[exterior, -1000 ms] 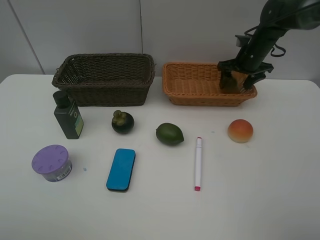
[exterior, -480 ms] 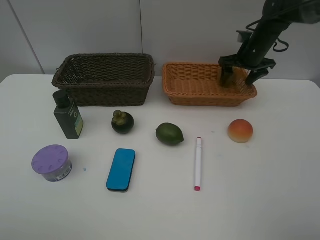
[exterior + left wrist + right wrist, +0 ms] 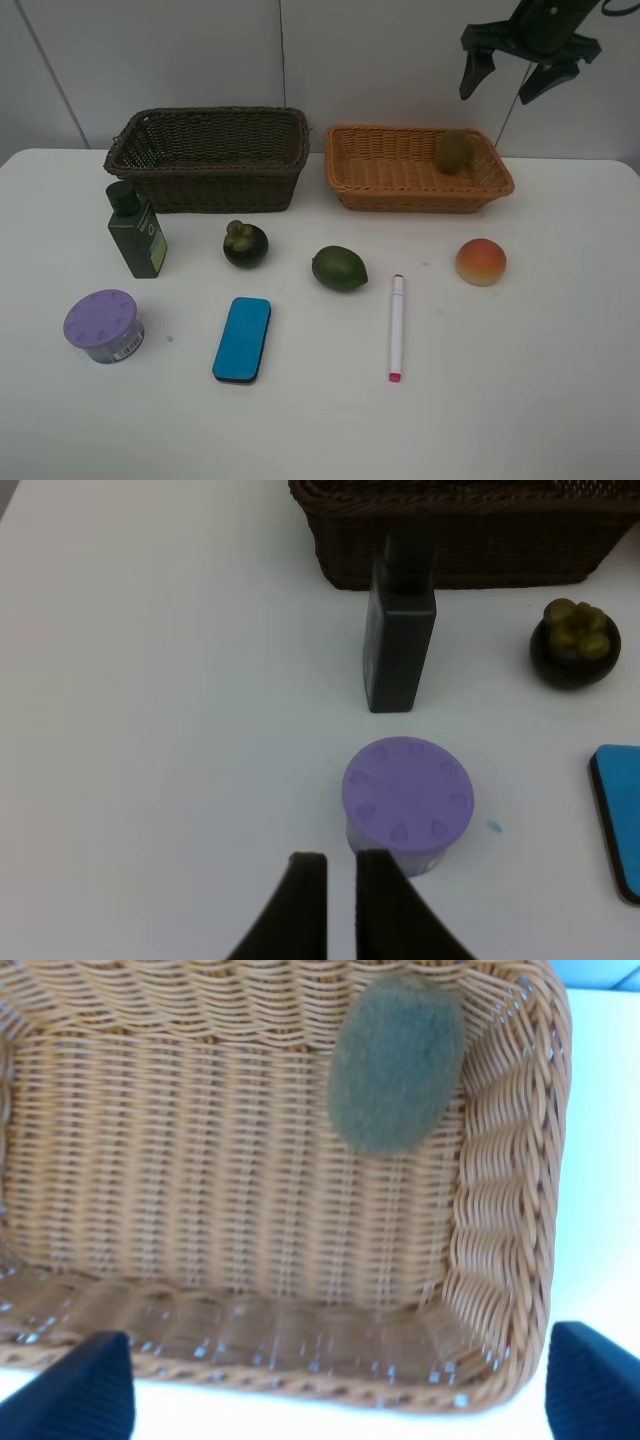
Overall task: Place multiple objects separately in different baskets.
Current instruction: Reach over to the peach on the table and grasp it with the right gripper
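Fuzzy brown oval kiwi (image 3: 453, 151) lies inside the shallow orange-tan wicker basket (image 3: 400, 197), at its far right corner. Right gripper (image 3: 497, 92) released, jaws wide, empty, above that basket. Left gripper (image 3: 340, 880) clenched, empty, well apart from it.

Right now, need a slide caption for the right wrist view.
Open right gripper above the orange-tan basket, brown kiwi lying against its corner wall.

Kiwi (image 3: 453, 151) lies in the orange-tan basket (image 3: 420, 198); right fingers (image 3: 470, 72) spread high above
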`<state>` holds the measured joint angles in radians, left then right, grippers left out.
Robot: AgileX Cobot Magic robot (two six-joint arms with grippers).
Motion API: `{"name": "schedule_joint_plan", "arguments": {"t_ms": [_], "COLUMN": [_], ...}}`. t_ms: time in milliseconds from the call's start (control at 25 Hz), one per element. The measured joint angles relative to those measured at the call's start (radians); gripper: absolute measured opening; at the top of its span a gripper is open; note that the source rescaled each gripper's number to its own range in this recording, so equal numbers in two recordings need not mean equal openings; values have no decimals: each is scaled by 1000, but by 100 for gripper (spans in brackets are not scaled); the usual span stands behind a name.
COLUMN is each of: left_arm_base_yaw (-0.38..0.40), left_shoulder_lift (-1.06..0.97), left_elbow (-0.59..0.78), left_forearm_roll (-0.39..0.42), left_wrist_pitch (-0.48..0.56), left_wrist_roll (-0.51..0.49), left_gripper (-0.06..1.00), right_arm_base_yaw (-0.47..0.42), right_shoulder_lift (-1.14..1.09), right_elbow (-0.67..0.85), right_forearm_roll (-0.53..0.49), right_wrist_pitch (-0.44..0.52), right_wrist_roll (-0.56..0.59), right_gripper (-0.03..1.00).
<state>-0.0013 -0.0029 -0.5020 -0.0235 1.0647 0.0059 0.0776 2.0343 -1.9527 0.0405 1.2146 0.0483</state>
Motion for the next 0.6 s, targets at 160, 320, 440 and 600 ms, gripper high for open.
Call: {"name": "schedule_joint_plan", "arguments": {"t_ms": [160,320,440,600], "left_arm_base_yaw": [0,0,0,0], "left_shoulder_lift": [0,0,0,0], "left_elbow": [0,0,0,0], "left_forearm_roll": [0,0,0,0], "left_wrist_pitch": [0,0,0,0], "left_wrist_roll": [0,-6,0,0], "left_gripper": [0,0,0,0], "right_arm_base_yaw": [1,9,28,34], "right_shoulder_lift": [-98,-167,-184,-184], "right_elbow": [194,400,528,661], "right_forearm_roll": [-4,-6,-3,20], "right_wrist_pitch": [3,5,-31,-189], "right_wrist_roll": [21,29,30,33], "right_gripper": [99,99,99,99]}}
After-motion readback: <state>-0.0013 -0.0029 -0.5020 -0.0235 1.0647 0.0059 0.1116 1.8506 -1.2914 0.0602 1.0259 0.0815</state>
